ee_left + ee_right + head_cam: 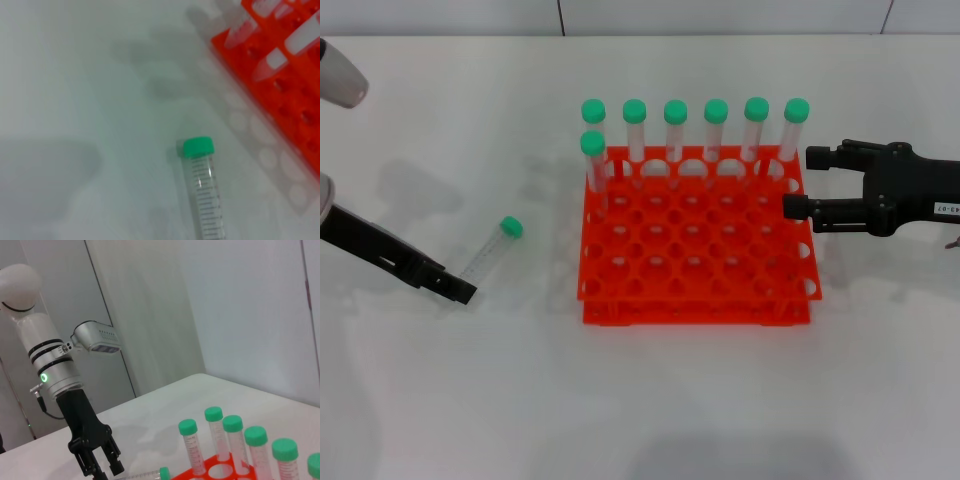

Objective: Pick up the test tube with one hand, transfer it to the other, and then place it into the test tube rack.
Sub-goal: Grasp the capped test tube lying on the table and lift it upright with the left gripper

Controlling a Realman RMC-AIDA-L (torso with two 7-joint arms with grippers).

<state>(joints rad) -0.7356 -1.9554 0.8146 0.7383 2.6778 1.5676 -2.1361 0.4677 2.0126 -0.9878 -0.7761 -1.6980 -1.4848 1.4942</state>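
Test tube (490, 249) lies flat, clear-bodied, graduated, green-capped.

Test tube rack (695, 255): bright orange-red, grid of round holes. Seven standing tubes (675, 135): clear bodies, green caps. Loose test tube (492, 247): clear, green cap, fine dark graduation marks down its side. Table (650, 400): plain white. Left gripper (460, 291): black, on a silver wrist with a green ring light. Right gripper (798, 182): black, small white printed label.
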